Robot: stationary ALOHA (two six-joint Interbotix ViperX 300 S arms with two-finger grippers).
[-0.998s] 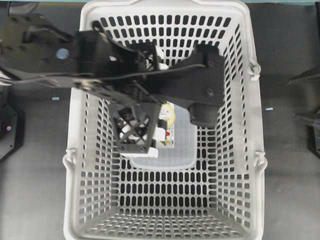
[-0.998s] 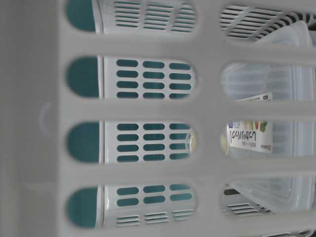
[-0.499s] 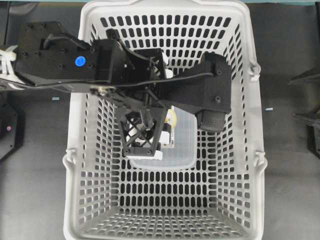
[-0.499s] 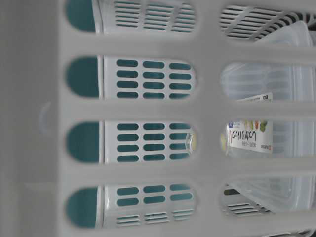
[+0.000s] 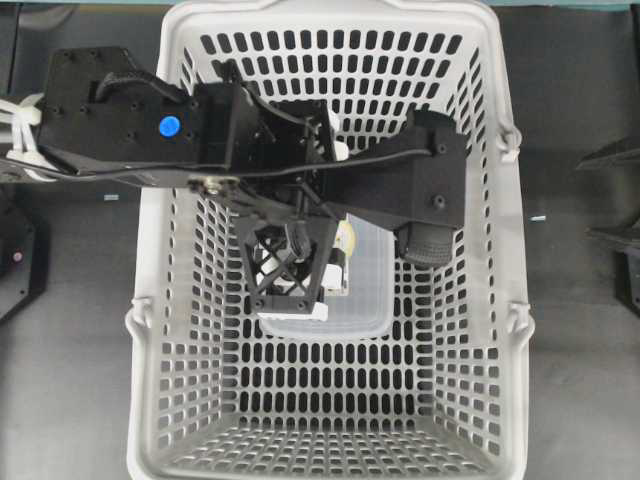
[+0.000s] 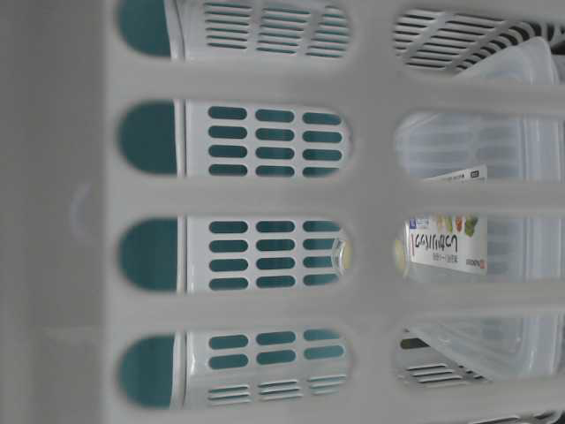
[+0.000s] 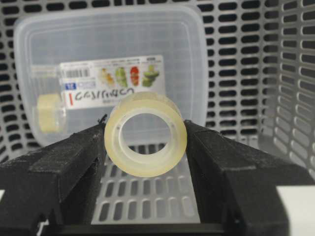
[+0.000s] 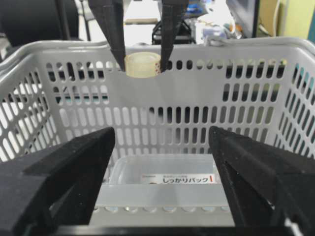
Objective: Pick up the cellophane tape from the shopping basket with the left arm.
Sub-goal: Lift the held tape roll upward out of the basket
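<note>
The cellophane tape (image 7: 145, 166) is a pale-yellow translucent ring. My left gripper (image 7: 145, 135) is shut on it, one black finger against each side. In the right wrist view the tape (image 8: 142, 65) hangs between the left fingers at about rim height of the shopping basket (image 8: 211, 46). In the overhead view the left arm (image 5: 168, 126) reaches over the basket (image 5: 150, 400), and the tape (image 5: 347, 240) shows beside the lattice finger (image 5: 285, 270). My right gripper (image 8: 162, 182) is open and empty, facing the basket.
A clear plastic food box (image 7: 108, 34) with a white printed label lies on the basket floor below the tape, as the overhead view (image 5: 365, 295) also shows. A second yellowish roll shape (image 7: 49, 112) shows through its left part. The basket walls (image 7: 295, 73) enclose all sides.
The left arm has come down a little over the basket, still holding the tape. The box has not moved, and the table-level view is unchanged.
</note>
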